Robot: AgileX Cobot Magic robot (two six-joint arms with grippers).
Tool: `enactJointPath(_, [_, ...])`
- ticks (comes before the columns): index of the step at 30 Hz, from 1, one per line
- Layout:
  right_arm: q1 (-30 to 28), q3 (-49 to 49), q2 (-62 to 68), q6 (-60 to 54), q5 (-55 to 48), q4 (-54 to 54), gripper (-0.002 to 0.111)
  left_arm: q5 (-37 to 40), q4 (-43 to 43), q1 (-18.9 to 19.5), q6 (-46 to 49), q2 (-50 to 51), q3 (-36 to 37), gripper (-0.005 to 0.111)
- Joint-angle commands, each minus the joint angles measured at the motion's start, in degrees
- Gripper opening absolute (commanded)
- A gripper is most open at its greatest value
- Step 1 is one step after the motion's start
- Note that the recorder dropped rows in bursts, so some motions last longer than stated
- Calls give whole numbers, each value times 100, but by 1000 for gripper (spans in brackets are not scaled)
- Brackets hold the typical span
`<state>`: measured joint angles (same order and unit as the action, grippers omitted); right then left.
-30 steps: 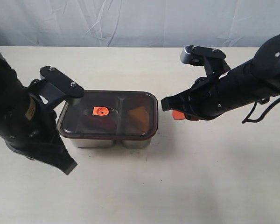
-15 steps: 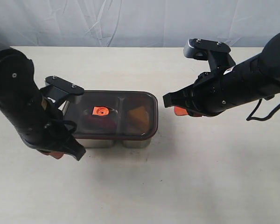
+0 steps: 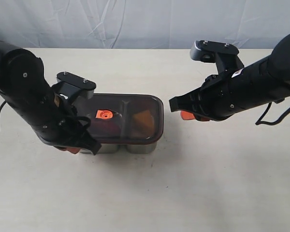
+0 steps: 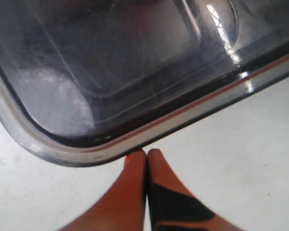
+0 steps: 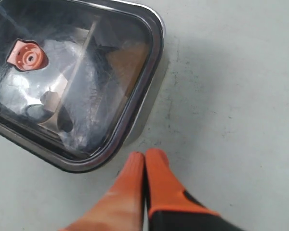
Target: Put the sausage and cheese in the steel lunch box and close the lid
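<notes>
table [image 3: 193, 193]: pale, matt, bearing all that follows.

steel lunch box [image 3: 135, 147]: mid-table, between the two arms; only a strip of shiny wall visible beneath the overhang of its cover.

lid [image 3: 128, 133]: dark, see-through, laid flat over the box, covering both compartments. Fully seated or merely resting: not to be told from these views.

left gripper [image 4: 147, 155]: clenched, orange fingers pressed together, nothing between them. Tips at the rim of a rounded lid corner, the left one nearest the camera in the exterior view; actual contact uncertain.

right gripper [image 5: 144, 156]: likewise clenched and empty, held just off the box's right end, not touching it.

cheese [image 3: 144, 118]: orange wedge under the lid, right compartment.

sausage [image 3: 104, 128]: red, dim through the tint, left compartment.

valve [image 3: 104, 114]: small, orange-red, on the lid above the sausage.

Step in hand, as judged: pressing the lid home. Best done with closed tips straight down on the rim rather than the tinted panel, corner by corner, gently enough to avoid tipping or sliding the box, with the right gripper pressing the opposite end for even seating.
</notes>
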<state>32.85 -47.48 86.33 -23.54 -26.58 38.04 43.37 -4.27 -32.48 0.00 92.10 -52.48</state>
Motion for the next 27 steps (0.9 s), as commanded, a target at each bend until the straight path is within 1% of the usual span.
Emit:
enactJointPath(1, [-23,-28,-36,-3,25,-44,0,-107,-47,14,0,179,-112,0])
enactJointPath(8, [-23,-28,-36,-5,25,-71,0,-224,-56,14,0,249,-182,0])
enactJointPath(12, [-23,-28,-36,-5,25,-71,0,-519,-56,14,0,249,-195,0])
enactJointPath(14, [-23,-28,-36,-5,25,-71,0,-549,-56,14,0,259,-208,0])
enactJointPath(20, [-23,-28,-36,-1,-2,-70,0,-279,-56,14,0,259,-232,0])
enactJointPath(23, [-23,-28,-36,-1,-34,-70,0,244,-56,14,0,198,-400,0])
enactJointPath(24, [-23,-28,-36,-1,-34,-70,0,302,-56,14,0,112,-411,0])
enactJointPath(27, [-23,-28,-36,8,126,75,0,33,-45,14,0,-324,-411,0])
